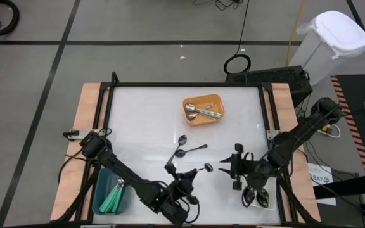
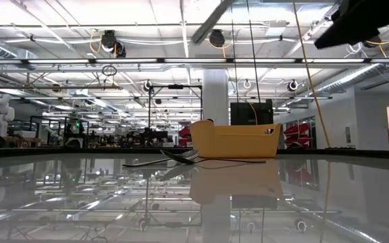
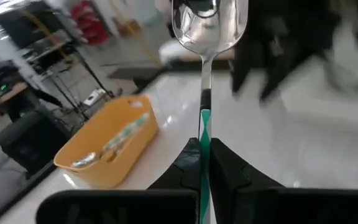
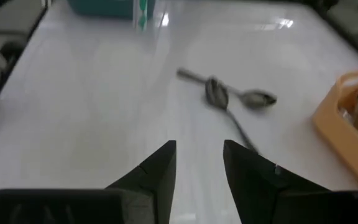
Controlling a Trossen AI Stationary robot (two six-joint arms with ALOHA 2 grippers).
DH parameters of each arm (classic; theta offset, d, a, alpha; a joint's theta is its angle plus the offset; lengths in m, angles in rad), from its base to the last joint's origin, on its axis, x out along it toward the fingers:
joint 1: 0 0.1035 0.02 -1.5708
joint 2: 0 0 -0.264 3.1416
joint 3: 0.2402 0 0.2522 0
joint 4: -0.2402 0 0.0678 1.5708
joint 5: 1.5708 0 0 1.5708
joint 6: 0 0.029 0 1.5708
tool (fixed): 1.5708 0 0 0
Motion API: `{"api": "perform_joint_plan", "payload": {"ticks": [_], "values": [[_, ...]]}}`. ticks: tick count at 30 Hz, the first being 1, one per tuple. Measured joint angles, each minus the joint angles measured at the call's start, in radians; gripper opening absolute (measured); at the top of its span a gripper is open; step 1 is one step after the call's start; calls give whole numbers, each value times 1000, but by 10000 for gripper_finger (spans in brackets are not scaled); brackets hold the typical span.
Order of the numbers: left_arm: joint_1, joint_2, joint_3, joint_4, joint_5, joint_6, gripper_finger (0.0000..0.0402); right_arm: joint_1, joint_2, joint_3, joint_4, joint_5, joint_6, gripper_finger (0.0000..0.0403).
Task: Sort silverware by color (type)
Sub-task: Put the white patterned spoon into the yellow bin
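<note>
A spoon with a silver bowl (image 3: 210, 22) and a teal-green handle is held off the table by my shut left gripper (image 3: 204, 146), near the table's front middle (image 1: 192, 174). Just right of it, my right gripper (image 1: 225, 166) stands open above the table with nothing between its fingers (image 4: 199, 152). Two loose spoons (image 1: 185, 147) lie crossed on the white tabletop, seen ahead of the right gripper as spoons (image 4: 219, 93). An orange tray (image 1: 203, 109) at the far middle holds spoons. My left gripper pinches the spoon's teal handle (image 3: 204, 127) between its two fingers. The spoon runs along the fingers and sticks out ahead of them, bowl end (image 1: 206, 168) foremost. The fingers come nearly level, slanting toward the table's right and far side. The spoon is lifted clear of the table.
A teal tray (image 1: 100, 201) with teal-handled spoons stands at the near left corner. A white tray (image 1: 266, 204) with shiny spoons sits at the near right, partly under the right arm. The orange tray (image 2: 235, 140) shows in the low view beyond the loose spoons (image 2: 174, 158).
</note>
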Motion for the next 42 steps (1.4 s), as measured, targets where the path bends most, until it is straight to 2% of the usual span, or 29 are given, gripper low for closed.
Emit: {"api": "perform_joint_plan", "payload": {"ticks": [5, 9, 14, 20, 27, 32, 38, 42], "values": [[-25, 0, 2, 202, -130, -11, 8, 27, 69, 0, 182, 102, -63, 128], [-48, 0, 2, 298, -196, -28, 8, 31, 146, 0, 375, 101, -136, 128], [-62, 0, 2, 367, -210, -98, 8, 31, 244, 0, 628, 99, -223, 128], [-62, 0, 2, 369, -186, -155, 8, 31, 330, 0, 882, 95, -320, 134], [-60, 0, 2, 405, -150, -151, 8, 17, 382, 0, 988, 93, -341, 168], [-54, 0, 2, 419, -143, -138, 8, -3, 407, 0, 1053, 19, -330, 199], [-52, 0, 2, 418, -141, -130, 8, -24, 426, 0, 1098, 8, -330, 217], [-52, 0, 2, 418, -141, -122, 8, -45, 426, 0, 1103, -87, -329, 215]]}}
